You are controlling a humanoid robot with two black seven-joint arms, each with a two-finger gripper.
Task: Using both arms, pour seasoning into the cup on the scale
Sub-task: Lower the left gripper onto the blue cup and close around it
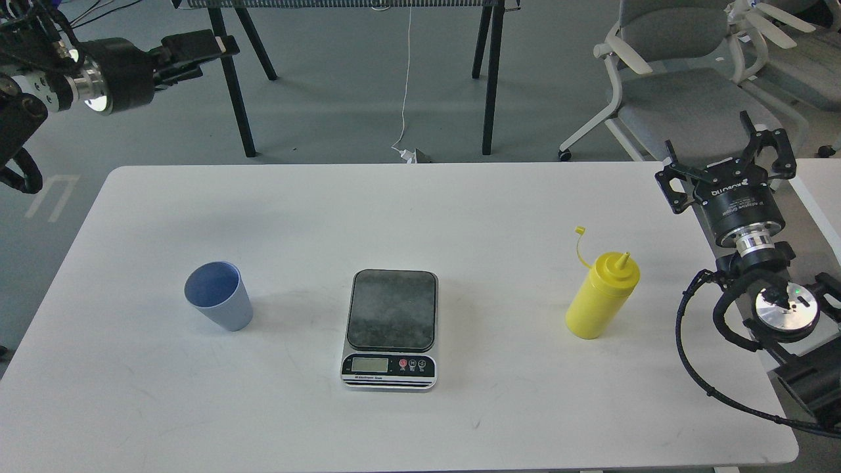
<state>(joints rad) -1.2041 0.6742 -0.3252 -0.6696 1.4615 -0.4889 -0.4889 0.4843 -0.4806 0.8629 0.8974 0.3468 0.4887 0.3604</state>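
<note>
On the surface (460,217) before us, the scale (391,326) sits near the middle, its display strip toward us. To its left, well apart, the cup (219,295) stands upright with its mouth up. To the scale's right, also well apart, the seasoning (602,295) bottle stands upright, its tethered cap hanging out to the left of the nozzle. Our right end effector (726,161) hovers at the surface's far right edge, behind and to the right of the bottle. Our left end effector (197,51) is raised beyond the far left corner. Behind the surface stand table legs (240,98) and a chair (683,85).
</note>
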